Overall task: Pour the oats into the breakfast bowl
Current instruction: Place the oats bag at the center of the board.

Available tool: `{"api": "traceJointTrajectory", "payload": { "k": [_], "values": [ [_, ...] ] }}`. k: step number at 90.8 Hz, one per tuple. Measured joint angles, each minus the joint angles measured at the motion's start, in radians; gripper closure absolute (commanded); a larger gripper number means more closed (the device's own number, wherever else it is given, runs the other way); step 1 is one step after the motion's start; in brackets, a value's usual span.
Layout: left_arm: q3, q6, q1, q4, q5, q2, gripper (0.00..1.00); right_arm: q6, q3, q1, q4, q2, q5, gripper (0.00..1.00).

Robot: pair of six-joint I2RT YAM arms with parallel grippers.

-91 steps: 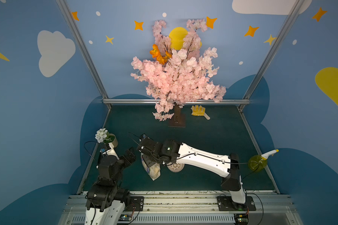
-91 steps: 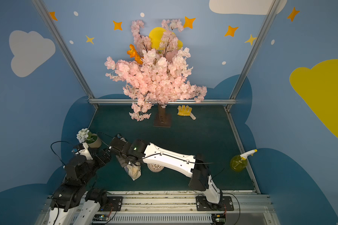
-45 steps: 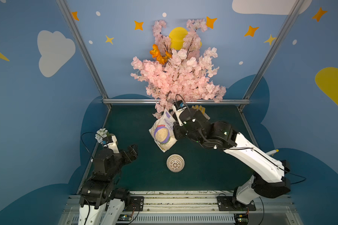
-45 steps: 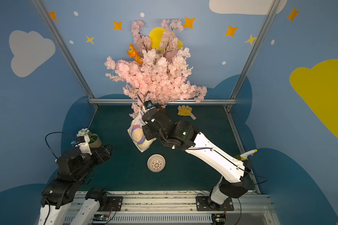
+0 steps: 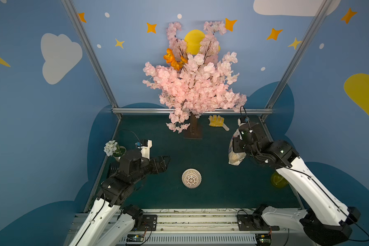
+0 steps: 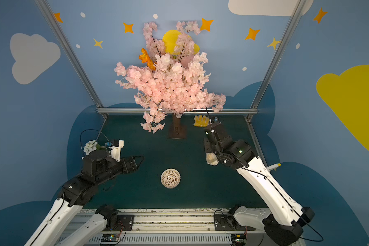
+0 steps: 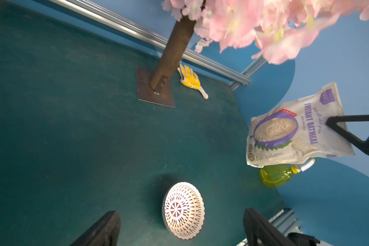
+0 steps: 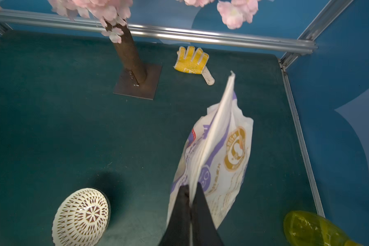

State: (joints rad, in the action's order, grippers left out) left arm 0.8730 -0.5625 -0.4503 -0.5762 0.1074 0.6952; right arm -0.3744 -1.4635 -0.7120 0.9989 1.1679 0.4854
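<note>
Both top views look down from high over the counter [image 5: 211,153]; wrist cameras (much nearer) share the bowl [image 7: 183,215].

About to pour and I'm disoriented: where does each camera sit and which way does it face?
Top views: stereo pair high above the front rail, looking down and back over the table; left arm and right arm show, breakfast bowl between them.
Left wrist: on the left arm, facing across toward the hanging oats bag; open fingers of the left gripper frame the bowl.
Right wrist: on the right arm, looking down past the right gripper, shut on the bag's edge.
Shared: both wrist views show bowl, yellow glove, tree trunk, spray bottle.
</note>
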Motion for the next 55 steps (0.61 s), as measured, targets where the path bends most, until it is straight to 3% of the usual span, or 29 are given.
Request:
{"api": "traceJointTrajectory", "payload": {
  "k": [36, 55],
  "values": [
    [-0.053, -0.055, -0.287, 0.205, -0.127, 0.124, 0.09, -0.091, 0.380, 0.052, -0.104, -0.117, -0.259, 1.00],
    [-0.083, -0.096, -0.381, 0.281, -0.192, 0.189, 0.12, -0.188, 0.452, 0.050, -0.210, -0.134, -0.384, 1.00]
  ]
}}
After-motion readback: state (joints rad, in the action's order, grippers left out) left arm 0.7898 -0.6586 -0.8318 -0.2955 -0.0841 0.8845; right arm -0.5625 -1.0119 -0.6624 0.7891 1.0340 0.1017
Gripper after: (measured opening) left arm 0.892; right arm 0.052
